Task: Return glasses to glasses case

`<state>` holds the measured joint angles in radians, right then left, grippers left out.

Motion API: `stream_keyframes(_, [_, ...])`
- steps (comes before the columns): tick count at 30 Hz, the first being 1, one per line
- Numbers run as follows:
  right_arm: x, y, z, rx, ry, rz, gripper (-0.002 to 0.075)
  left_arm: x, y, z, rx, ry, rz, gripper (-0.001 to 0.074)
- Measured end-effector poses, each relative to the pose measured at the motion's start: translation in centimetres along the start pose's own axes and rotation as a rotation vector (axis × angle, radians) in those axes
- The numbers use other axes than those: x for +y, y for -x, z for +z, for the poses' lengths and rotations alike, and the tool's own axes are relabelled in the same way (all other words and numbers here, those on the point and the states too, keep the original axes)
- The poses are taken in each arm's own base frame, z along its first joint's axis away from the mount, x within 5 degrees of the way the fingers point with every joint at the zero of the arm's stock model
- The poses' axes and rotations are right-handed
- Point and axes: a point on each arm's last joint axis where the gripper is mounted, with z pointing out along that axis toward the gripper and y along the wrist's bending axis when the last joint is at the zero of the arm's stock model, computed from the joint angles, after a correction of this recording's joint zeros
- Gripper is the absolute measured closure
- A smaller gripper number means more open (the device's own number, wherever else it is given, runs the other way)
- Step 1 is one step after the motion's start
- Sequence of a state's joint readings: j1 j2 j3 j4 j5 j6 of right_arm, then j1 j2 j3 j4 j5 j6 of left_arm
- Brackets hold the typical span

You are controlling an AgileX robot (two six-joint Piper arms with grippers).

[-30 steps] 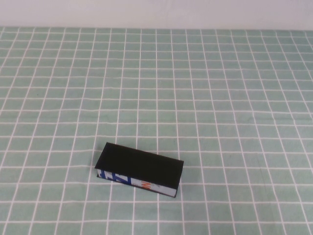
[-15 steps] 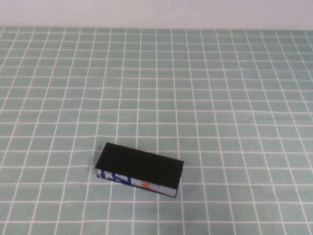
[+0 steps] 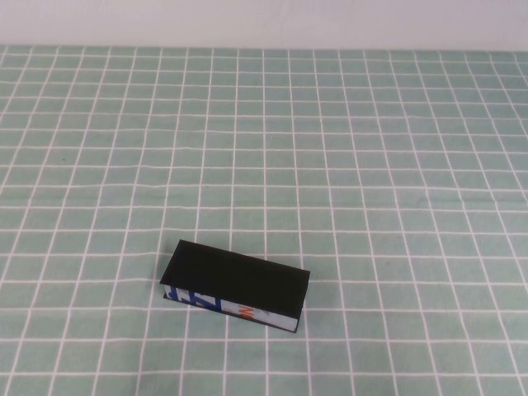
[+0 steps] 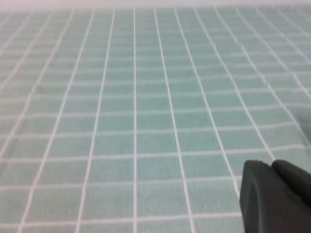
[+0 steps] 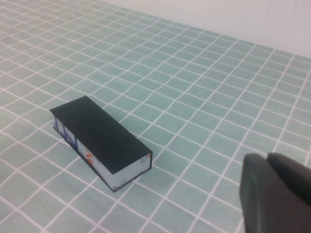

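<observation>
The glasses case (image 3: 235,283) is a black box with its flap lid shut and a white side strip printed in blue and orange. It lies on the green checked cloth, near the front and a little left of centre. It also shows in the right wrist view (image 5: 99,137). The glasses are not in view. Neither arm shows in the high view. My left gripper (image 4: 271,164) is shut and empty over bare cloth. My right gripper (image 5: 267,158) is shut and empty, apart from the case with a stretch of cloth between them.
The green cloth with white grid lines (image 3: 346,165) covers the whole table. A pale wall (image 3: 264,21) runs along the far edge.
</observation>
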<state>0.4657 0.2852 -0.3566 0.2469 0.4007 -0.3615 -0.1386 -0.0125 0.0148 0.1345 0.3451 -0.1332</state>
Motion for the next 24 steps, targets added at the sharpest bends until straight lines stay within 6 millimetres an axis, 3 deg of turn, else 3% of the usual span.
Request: stream_keyframes(24, [0.0, 0.0, 0.0, 0.0, 0.0, 0.0, 0.0737, -0.04, -0.36, 0.07, 0.023, -0.008, -0.01, 0.0737])
